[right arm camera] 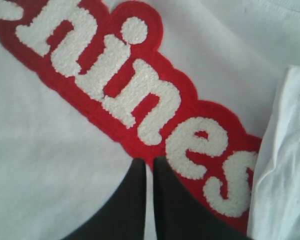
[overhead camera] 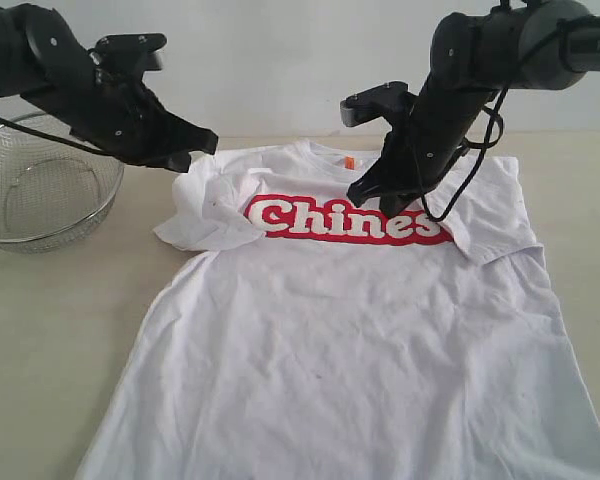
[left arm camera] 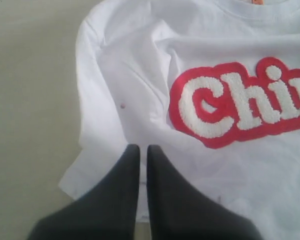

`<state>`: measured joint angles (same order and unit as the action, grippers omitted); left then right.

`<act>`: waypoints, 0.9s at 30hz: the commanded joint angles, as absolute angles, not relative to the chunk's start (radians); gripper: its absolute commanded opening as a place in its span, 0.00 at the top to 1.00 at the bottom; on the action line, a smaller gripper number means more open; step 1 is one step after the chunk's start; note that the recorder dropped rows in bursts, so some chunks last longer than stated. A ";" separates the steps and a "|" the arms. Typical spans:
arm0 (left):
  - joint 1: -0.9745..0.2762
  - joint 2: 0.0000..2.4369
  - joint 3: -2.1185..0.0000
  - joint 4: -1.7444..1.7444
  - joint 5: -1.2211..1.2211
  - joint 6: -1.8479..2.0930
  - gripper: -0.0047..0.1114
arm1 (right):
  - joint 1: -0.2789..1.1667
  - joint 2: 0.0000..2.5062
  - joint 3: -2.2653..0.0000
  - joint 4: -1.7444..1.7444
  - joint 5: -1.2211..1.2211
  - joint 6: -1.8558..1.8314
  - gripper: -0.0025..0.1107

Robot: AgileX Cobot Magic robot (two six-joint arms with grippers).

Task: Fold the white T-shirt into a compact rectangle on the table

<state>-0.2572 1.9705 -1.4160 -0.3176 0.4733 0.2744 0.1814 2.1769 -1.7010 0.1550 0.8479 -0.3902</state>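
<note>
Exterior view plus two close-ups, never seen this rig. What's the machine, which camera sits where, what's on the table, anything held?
It is a two-armed robot. The exterior view looks at the whole scene from off the arms; each close-up comes from a camera on one arm's wrist, looking past its claw. On the pale beige table lies a white cotton T-shirt with white lettering on a red patch, both short sleeves folded in over the chest. A round wire-mesh metal basket stands beside it. The left claw is over one folded sleeve, the right claw down at the lettering. Both are shut and neither seems to hold anything.
</note>
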 commanded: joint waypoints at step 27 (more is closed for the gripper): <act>-0.172 2.239 -1.672 -0.350 0.581 0.322 0.50 | 0.179 2.175 -1.707 0.146 0.849 -0.401 0.98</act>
